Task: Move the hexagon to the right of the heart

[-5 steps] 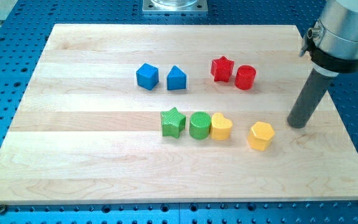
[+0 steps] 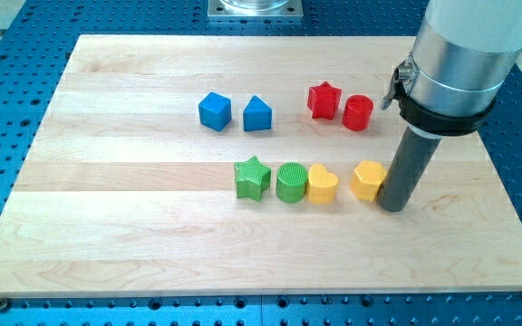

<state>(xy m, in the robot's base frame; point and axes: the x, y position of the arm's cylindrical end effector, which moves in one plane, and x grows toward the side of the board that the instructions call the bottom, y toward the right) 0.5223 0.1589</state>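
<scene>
Board [image 2: 107, 235] lies bare toward the view's bottom and left, and my tip [image 2: 393, 207] (a bare rod, gripping nothing) touches the yellow hexagon [image 2: 368, 179] just right of the yellow heart [image 2: 322, 184].

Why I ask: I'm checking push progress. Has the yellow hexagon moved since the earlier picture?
Yes. The yellow hexagon has slid toward the view's left and slightly up, closer to the unmoved yellow heart; my tip touches its right side.

Pale wooden board [image 2: 134, 226], blue perforated metal table [image 2: 7, 45], even light
</scene>
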